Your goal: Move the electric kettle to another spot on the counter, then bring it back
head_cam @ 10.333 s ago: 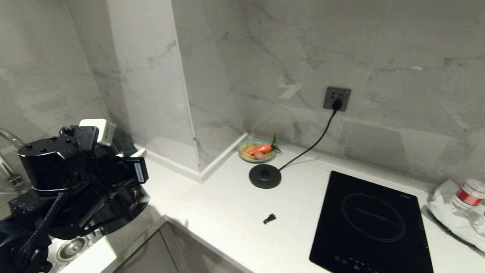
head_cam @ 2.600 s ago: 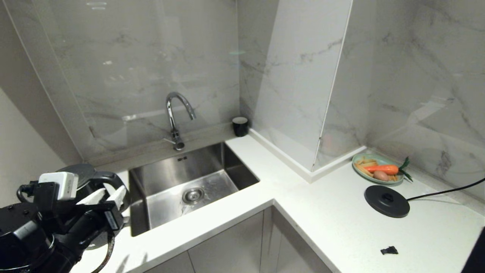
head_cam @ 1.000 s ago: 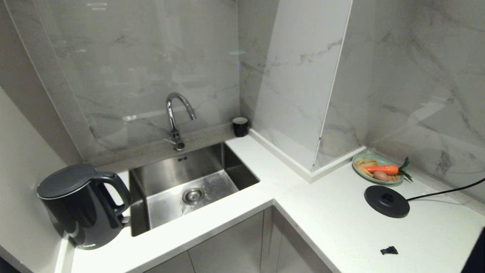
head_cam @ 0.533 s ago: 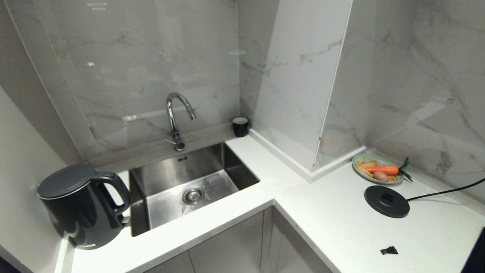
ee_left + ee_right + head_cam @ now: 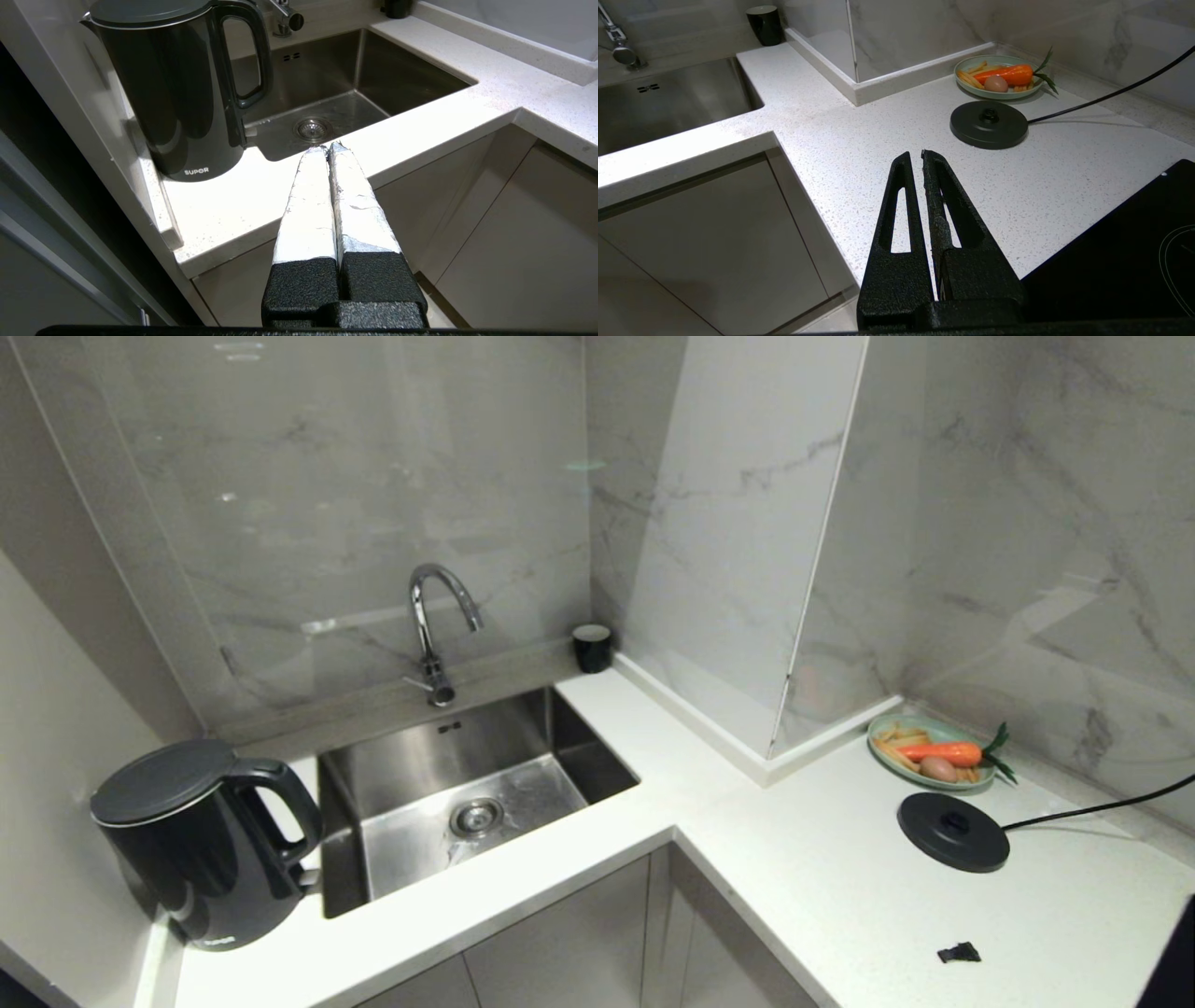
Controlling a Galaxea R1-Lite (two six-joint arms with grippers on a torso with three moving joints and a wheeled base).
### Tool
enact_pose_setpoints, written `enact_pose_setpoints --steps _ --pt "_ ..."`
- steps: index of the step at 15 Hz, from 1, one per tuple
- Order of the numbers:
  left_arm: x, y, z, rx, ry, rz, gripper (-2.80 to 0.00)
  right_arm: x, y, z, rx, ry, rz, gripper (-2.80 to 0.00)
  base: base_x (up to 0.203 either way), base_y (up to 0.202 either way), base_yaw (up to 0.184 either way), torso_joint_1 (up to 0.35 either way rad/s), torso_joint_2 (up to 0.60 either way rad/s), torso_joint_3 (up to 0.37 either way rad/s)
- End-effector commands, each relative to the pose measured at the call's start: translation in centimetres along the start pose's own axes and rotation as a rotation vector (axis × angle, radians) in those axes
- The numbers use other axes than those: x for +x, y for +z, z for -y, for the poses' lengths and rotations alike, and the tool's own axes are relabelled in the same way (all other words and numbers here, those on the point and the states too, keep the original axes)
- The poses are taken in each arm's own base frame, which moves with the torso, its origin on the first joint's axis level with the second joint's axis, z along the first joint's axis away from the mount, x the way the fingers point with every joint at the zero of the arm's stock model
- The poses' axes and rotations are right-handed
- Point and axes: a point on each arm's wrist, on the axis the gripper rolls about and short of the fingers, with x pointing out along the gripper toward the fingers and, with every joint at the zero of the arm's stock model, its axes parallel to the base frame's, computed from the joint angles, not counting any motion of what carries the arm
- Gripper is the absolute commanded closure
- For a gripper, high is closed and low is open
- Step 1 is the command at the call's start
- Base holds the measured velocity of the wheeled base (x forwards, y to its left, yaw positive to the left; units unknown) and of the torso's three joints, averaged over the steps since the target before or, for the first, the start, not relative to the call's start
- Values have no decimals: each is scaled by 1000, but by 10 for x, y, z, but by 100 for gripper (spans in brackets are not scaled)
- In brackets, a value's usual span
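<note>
only the head and left wrist views show white lettering low on the electric kettle (image 5: 180, 88), which stands upright at the desk's (image 5: 794, 859) far-left end, beside the sink (image 5: 467, 793), well apart from its round base (image 5: 953, 832) on the right. the sink lies between. the left tool (image 5: 328, 148) and right tool (image 5: 916, 156) are clenched on nothing, off the desk's near edge.

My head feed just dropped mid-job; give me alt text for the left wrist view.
The left tool, shut and empty, hangs off the front edge of the counter. The electric kettle stands upright beside the sink, handle toward the basin.
</note>
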Motion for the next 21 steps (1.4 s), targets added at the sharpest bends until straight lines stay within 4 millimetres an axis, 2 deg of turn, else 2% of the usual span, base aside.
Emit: enact_pose_setpoints --steps 1,15,21 --pt "0 -1 0 0 0 -7 0 0 0 0 0 1 2 0 0 0 0 0 0 0" --pt "0 -1 0 -5 3 -7 0 0 0 0 0 0 2 0 0 0 0 0 0 0" --pt "0 -1 0 -5 3 -8 0 0 0 0 0 0 2 0 -2 -7 159 2 1 1"
